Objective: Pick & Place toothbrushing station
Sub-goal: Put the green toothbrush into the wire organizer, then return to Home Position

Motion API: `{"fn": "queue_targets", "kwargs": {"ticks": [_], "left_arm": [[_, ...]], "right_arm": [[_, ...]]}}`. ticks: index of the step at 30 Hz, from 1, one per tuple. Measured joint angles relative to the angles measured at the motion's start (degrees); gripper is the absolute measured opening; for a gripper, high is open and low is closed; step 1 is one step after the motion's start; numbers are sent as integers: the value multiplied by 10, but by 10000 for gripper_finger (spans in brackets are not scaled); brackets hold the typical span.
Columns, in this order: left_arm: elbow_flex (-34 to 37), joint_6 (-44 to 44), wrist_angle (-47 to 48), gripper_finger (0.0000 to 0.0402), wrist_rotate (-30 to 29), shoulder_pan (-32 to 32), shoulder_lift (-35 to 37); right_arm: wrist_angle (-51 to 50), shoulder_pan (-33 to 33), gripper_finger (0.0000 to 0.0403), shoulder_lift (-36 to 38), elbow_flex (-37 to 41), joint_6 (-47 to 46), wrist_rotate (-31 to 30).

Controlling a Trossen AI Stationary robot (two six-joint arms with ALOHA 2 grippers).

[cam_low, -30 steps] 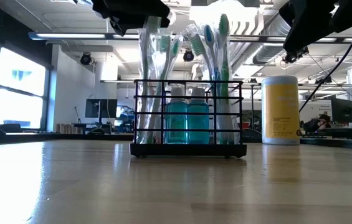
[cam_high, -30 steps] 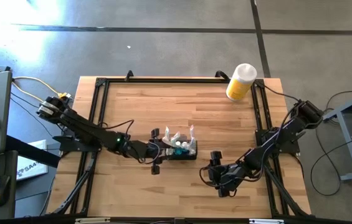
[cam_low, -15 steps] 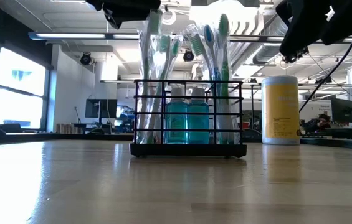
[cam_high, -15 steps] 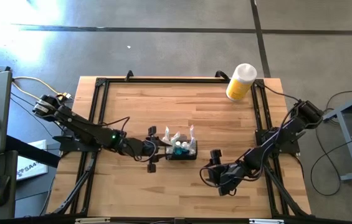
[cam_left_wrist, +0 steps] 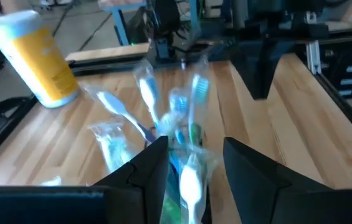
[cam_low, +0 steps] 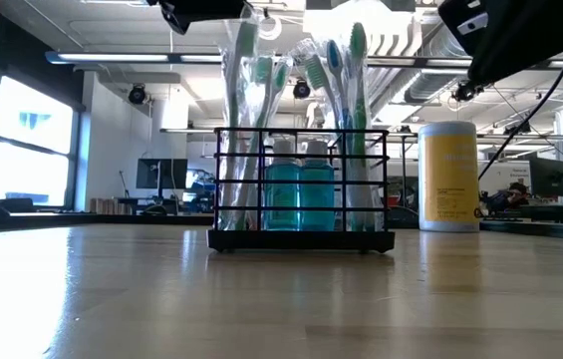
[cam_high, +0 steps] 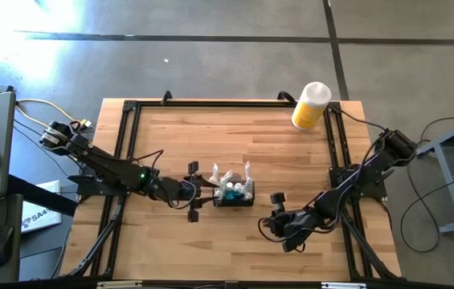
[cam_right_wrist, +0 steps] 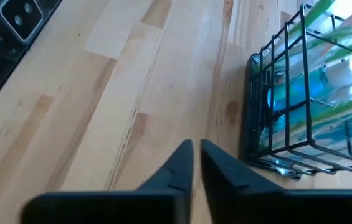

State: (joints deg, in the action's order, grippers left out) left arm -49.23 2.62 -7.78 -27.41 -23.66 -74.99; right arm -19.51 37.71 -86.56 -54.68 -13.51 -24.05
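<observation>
- toothbrushing station (cam_high: 235,193) upright mid-table
- left gripper (cam_high: 194,190) just beside the station, fingers apart
- right gripper (cam_high: 276,213) near the station, fingers nearly together

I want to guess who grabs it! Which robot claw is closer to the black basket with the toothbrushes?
The left. The left gripper hangs open right beside the toothbrushing station, at its left end. The right gripper waits shut, off to the station's right and nearer the table's front edge.
</observation>
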Motion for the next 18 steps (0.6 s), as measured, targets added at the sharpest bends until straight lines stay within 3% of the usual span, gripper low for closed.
{"fn": "queue_targets", "kwargs": {"ticks": [3,12,18], "left_arm": [[0,-9,2,148,-16,0,9],[0,-58,20,145,-32,0,43],[0,-54,103,94,-18,-4,108]], "right_arm": [[0,0,8,0,0,18,0],[-66,0,3,56,0,13,-14],[-120,1,3,147,0,27,0]]}}
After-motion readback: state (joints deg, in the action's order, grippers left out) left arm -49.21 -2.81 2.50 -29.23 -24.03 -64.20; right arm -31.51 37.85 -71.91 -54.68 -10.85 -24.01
